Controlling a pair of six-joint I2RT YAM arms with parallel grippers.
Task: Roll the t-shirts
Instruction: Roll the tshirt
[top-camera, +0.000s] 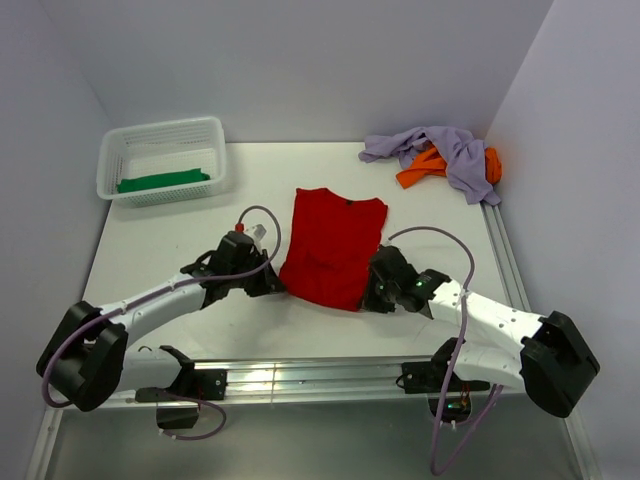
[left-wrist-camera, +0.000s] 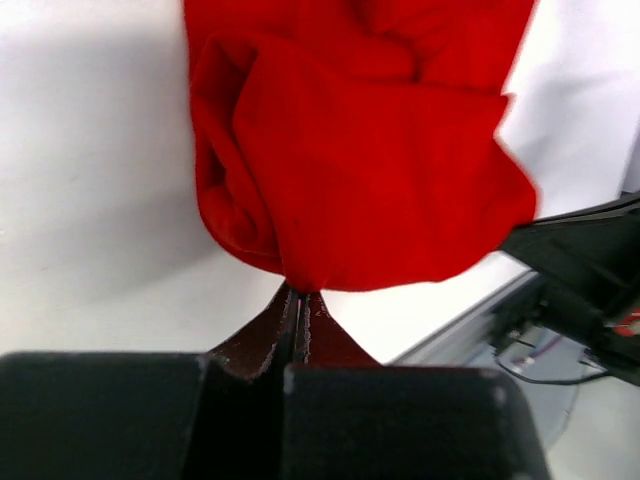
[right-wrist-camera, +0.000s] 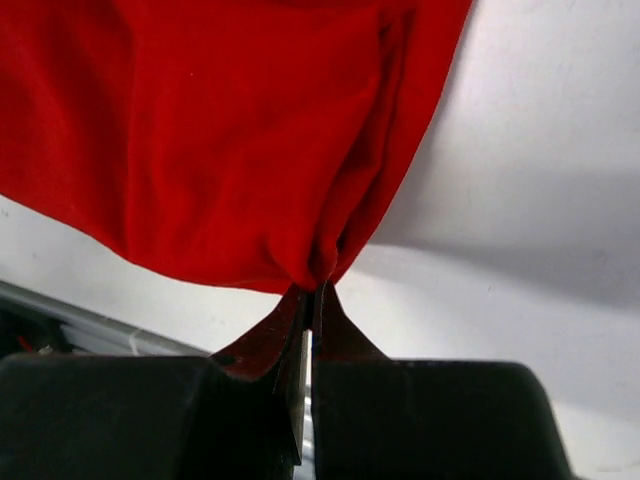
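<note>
Hem of red t-shirt (top-camera: 330, 245) is pinched by left hand (left-wrist-camera: 298, 292) and right hand (right-wrist-camera: 311, 290).

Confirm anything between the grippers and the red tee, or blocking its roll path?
Nothing visible. The left gripper and right gripper are both shut on the red t-shirt at its near corners. The white basket, lavender tee and orange tee sit well aside.

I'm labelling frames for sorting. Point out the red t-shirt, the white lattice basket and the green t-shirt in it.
bright red cloth t-shirt (top-camera: 330, 245): top external view, middle of its body.
white plastic lattice basket (top-camera: 165, 138): top external view, its far wall.
green cloth t-shirt (top-camera: 163, 181): top external view, middle of the strip.
</note>
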